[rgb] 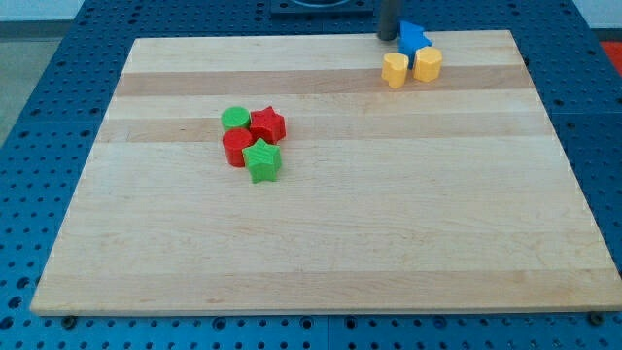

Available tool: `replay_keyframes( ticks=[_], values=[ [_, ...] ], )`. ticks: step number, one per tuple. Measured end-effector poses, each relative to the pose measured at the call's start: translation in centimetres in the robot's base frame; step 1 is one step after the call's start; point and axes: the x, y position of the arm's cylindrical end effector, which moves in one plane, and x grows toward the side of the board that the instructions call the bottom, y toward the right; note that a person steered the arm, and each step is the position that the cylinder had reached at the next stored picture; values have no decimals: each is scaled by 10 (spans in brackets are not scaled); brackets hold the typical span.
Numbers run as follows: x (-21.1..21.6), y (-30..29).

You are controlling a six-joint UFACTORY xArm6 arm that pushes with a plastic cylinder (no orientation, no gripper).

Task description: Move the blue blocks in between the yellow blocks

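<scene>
Camera view, sole entry. Surface [321,243]: pale wooden board on a blue perforated bench. End effector: none of the grasping kind, only a straight dark rod that neither opens nor closes and holds nothing; my tip [388,37] sits at the view's top edge, just left of the blue blocks and apparently touching them. Blue blocks [414,39]: angular, packed so tightly their individual shapes cannot be separated, lying just above the yellow pair. Left yellow block [395,70] and right yellow block [428,63]: chunky, close beside one another, a narrow gap between. Handling, by judgement: small, light, rigid pieces that slide easily; push low on a flat face, centrally, or they will spin aside. Elsewhere: green round block [234,120], red star block [267,124], red block [236,148], green star block [261,160], clustered left of centre.
</scene>
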Motion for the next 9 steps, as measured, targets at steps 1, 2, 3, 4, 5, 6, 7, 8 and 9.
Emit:
replay_keyframes(
  ticks=[1, 2, 3, 4, 5, 6, 7, 8, 9],
  values=[
    [3, 19],
    [10, 19],
    [50, 19],
    [77, 19],
    [49, 19],
    [4, 19],
    [-1, 17],
    [-1, 42],
    [-1, 75]
  ],
)
